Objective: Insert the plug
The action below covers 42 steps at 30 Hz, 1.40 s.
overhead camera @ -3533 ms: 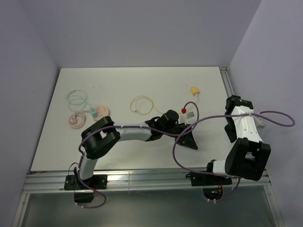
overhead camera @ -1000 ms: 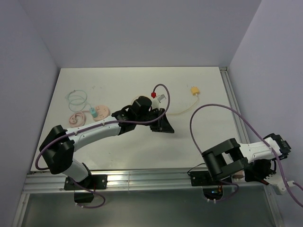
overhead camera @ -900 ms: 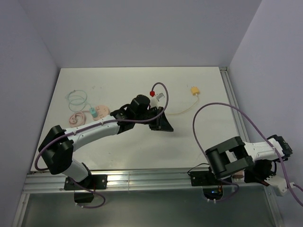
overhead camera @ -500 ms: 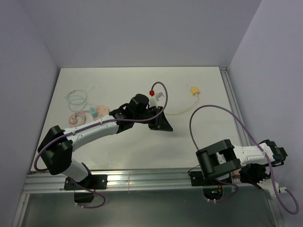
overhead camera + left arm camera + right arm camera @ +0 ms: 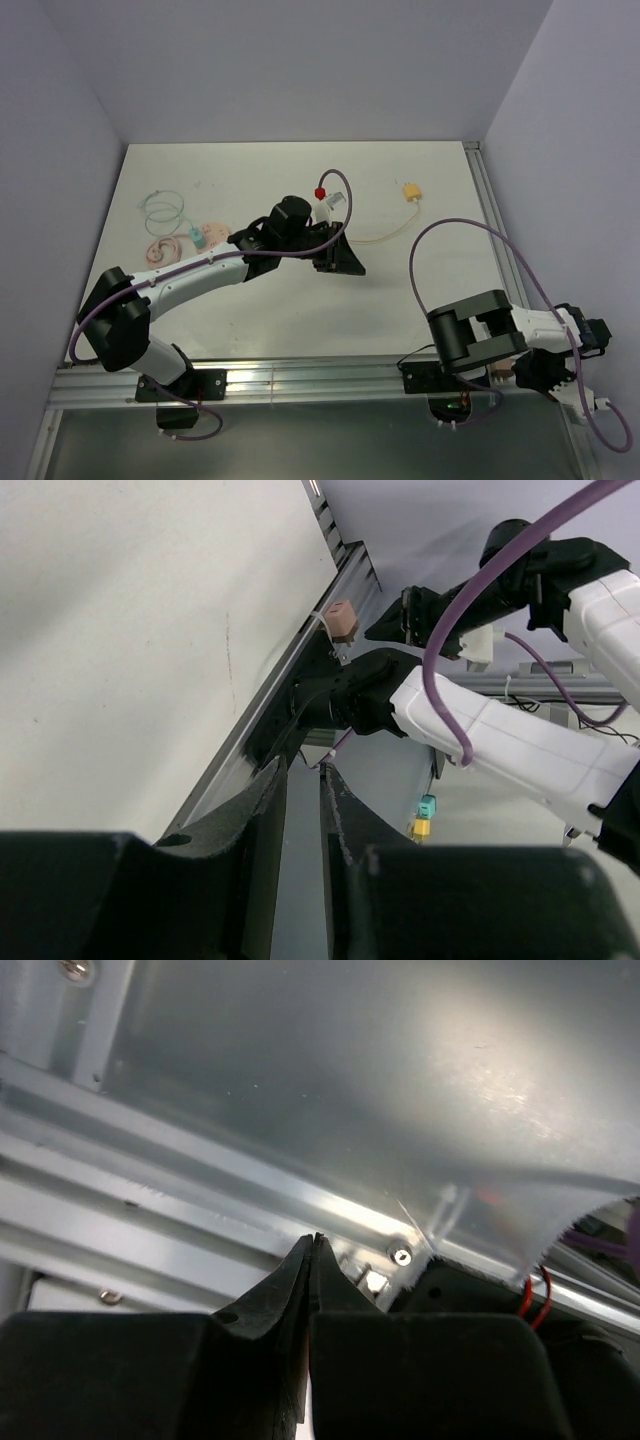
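Observation:
The yellow plug (image 5: 410, 191) lies at the table's back right. Its cream cable (image 5: 385, 232) runs left and passes out of sight beneath my left gripper (image 5: 345, 265), which hangs over the middle of the table. From the left wrist view, the left gripper (image 5: 300, 772) has its jaws almost together with only a thin slit, and nothing shows in that slit. The cable is not pinched. My right gripper (image 5: 312, 1240) is shut on nothing and points at a metal rail (image 5: 200, 1210). The right arm (image 5: 540, 322) is folded low beyond the table's front right corner.
At the left of the table lie pink round parts (image 5: 160, 252), a teal piece (image 5: 197, 237) and a green wire coil (image 5: 161, 208). Purple arm cables (image 5: 470, 225) arch over the right side. A small tan block (image 5: 342, 620) sits on the front rail (image 5: 300, 375).
The left gripper has crept slightly towards the back with the cream cable still lying on the table beneath it. The right arm has swung lower at the front right corner, and its purple cable loop has shifted.

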Tool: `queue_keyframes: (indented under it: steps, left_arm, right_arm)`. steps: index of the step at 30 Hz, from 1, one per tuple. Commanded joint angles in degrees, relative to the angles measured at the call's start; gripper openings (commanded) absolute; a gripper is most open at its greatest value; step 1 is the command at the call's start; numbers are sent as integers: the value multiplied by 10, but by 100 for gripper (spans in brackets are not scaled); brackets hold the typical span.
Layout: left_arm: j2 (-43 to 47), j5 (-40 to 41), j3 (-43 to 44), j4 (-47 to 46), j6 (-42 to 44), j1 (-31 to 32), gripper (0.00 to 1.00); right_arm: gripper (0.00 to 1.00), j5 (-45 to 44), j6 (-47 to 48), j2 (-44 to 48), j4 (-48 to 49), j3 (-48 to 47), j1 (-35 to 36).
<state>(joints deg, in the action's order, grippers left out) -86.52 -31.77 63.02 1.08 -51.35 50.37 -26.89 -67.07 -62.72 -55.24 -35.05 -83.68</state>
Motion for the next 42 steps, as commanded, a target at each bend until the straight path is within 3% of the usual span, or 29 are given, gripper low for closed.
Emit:
queue_keyframes:
  steps: [1, 12, 20, 25, 29, 34, 42]
  left_arm:
    - [-6, -14, 17, -30, -1, -2, 25]
    - [1, -15, 13, -42, -15, -2, 25]
    - [28, 9, 15, -21, 1, -3, 25]
    - [21, 7, 18, -27, -2, -4, 26]
    - [19, 8, 10, -39, -9, -4, 25]
    - [16, 14, 3, -49, -13, -4, 26]
    - [26, 30, -8, -49, -9, -6, 33]
  right_arm:
    - [0, -4, 6, -38, 41, 9, -3]
    - [0, 32, -24, 6, 62, 51, 21]
    - [0, 40, -139, -107, 12, 3, 205]
    - [0, 53, -186, -120, 0, -34, 322]
    - [0, 58, -170, -135, 7, -65, 383]
    - [0, 52, -85, -115, 41, -88, 443]
    - [0, 31, 40, -79, 60, -129, 487]
